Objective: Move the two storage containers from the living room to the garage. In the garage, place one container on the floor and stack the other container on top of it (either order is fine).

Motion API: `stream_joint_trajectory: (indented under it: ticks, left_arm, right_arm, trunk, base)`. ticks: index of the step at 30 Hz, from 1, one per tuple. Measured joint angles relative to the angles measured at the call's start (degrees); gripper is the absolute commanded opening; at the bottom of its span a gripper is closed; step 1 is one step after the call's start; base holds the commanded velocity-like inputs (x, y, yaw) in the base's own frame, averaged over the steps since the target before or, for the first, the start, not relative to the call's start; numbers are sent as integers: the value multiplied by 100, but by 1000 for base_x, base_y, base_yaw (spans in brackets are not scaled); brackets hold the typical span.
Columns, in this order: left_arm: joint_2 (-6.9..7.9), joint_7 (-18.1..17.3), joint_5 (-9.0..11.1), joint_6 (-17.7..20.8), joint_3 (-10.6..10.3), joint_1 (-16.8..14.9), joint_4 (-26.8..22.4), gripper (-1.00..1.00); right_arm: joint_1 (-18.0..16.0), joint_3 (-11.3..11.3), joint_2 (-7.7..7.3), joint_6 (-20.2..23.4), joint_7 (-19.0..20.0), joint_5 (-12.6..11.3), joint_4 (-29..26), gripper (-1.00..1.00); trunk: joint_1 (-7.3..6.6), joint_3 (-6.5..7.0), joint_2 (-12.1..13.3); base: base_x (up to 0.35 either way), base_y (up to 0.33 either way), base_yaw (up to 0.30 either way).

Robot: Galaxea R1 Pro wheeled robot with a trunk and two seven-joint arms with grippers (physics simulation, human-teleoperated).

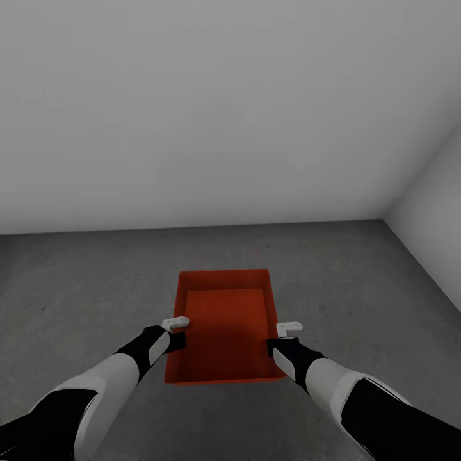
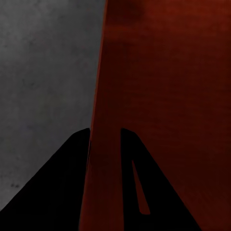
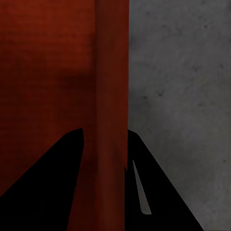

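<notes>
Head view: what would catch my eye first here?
A bright orange-red storage container sits low in the middle, over a dark grey concrete floor. The left pincer and right pincer each straddle one of its side walls. Behind stands a bare white wall.

The floor (image 1: 96, 282) is dark grey, mottled concrete, running back to a plain white wall (image 1: 211, 115) and meeting a 2nd white wall (image 1: 435, 218) at a corner. 1 orange-red storage container (image 1: 225, 326) shows over it, open side up; whether it rests on the concrete or is held just clear cannot be told. The left gripper (image 1: 175, 322) has its jaws astride 1 side wall, the right gripper (image 1: 288, 328) astride the opposite wall, with bare concrete just outside each outer jaw.
</notes>
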Motion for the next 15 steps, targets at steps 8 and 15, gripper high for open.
stream_joint_trajectory:
  ticks: [8,15]
  left_arm:
    - [0,0,0,0,0,0,-2,-100]
    - [0,0,0,0,0,0,-1,-100]
  right_arm:
    - [0,-1,-2,0,0,1,-2,-100]
    - [0,0,-1,0,0,0,-2,-100]
  trunk:
    - [0,-74,0]
    - [0,-138,0]
  base:
    - [0,0,0]
    - [0,0,0]
